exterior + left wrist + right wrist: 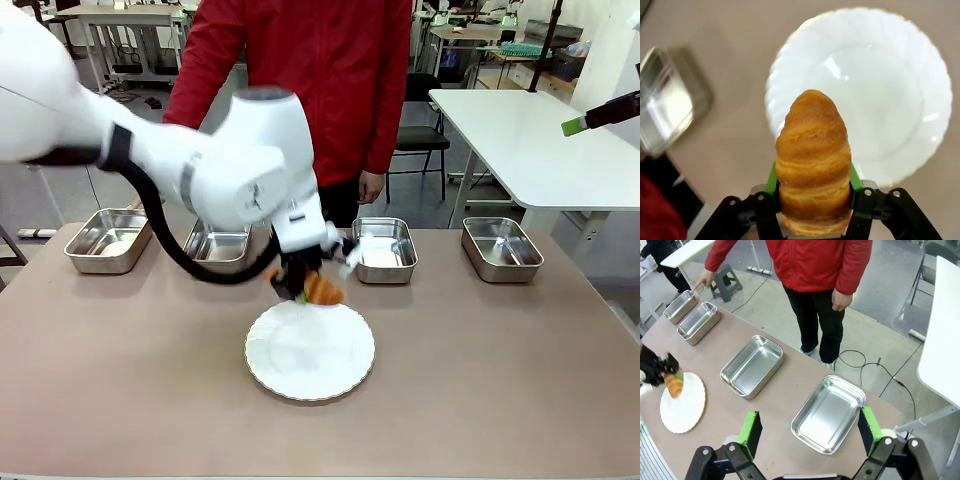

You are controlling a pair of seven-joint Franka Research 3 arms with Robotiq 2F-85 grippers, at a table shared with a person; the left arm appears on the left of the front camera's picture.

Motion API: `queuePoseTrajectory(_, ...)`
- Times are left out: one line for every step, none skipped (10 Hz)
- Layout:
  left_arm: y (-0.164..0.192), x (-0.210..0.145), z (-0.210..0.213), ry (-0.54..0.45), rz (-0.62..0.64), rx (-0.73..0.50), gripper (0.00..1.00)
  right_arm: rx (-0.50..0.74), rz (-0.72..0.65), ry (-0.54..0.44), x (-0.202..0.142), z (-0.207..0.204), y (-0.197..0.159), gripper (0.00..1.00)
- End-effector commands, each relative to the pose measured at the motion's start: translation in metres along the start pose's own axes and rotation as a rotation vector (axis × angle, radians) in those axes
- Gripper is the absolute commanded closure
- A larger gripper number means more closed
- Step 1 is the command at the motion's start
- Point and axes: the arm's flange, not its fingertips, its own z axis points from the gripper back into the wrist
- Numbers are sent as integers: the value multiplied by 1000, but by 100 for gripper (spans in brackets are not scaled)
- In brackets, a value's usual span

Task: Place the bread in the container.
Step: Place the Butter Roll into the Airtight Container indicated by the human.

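My left gripper point(303, 290) is shut on the bread point(322, 290), a golden-brown croissant, holding it just above the far rim of the round white plate point(310, 352). In the left wrist view the bread point(812, 160) stands between the green pads point(771, 177) with the plate point(875, 100) beneath it. Four steel pans line the far edge. The person's finger point(702, 280) rests by the leftmost container point(108, 240), which appears in the right wrist view as the farthest container point(681, 306). My right gripper point(810, 432) hangs open high over the table's right end point(590, 118).
The other pans point(218, 243) point(385, 250) point(502, 248) look alike; one pan point(667, 105) lies blurred beside the plate. The person in a red jacket point(300, 80) stands at the far edge. A white table point(520, 130) stands at the back right.
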Motion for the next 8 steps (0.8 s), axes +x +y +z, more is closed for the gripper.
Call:
queuePoseTrajectory(8,-31,59,113,246,71,45,11,-2,-14,0,1,0,0)
queuePoseTrajectory(10,-61,83,139,390,111,45,11,-2,-14,0,1,0,0)
queuePoseTrajectory(9,-95,101,180,556,138,45,11,-2,-14,0,1,0,0)
queuePoseTrajectory(5,-130,115,190,715,139,45,11,-2,-14,0,1,0,0)
queuePoseTrajectory(-2,-168,126,264,924,148,45,11,-2,-14,0,1,0,0)
queuePoseTrajectory(-11,-200,129,238,1054,159,45,11,-2,-14,0,1,0,0)
queuePoseTrajectory(-23,-234,130,214,1180,158,45,11,-2,-14,0,1,0,0)
queuePoseTrajectory(-35,-259,129,219,1290,137,45,11,-2,-14,0,1,0,0)
